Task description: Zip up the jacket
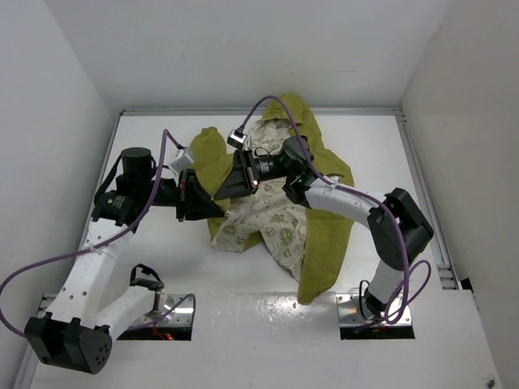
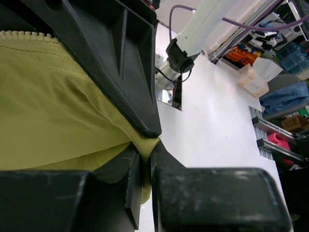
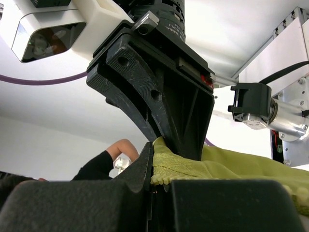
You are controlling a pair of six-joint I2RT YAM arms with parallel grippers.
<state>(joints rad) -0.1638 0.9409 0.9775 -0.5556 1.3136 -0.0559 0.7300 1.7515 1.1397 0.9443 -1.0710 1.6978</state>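
**Jacket [image 1: 324,235], olive-green, unzipped, on worktop [image 1: 203,284], held by both pincers.**
Lies spread open from centre toward 12 o'clock, cream printed lining [image 1: 272,223] uppermost. Left pincer [image 2: 144,191] clenched on a fold of the green edge at the jacket's 9 o'clock side. Right pincer [image 3: 153,186] clenched on the same edge, tips close together. One row of zip teeth [image 2: 24,36] shows. Pale tub [image 2: 253,81] beyond the worktop; contents indiscernible.

Olive-green jacket [image 1: 328,243], cream lining [image 1: 268,227] printed with green motifs, white table [image 1: 243,328]
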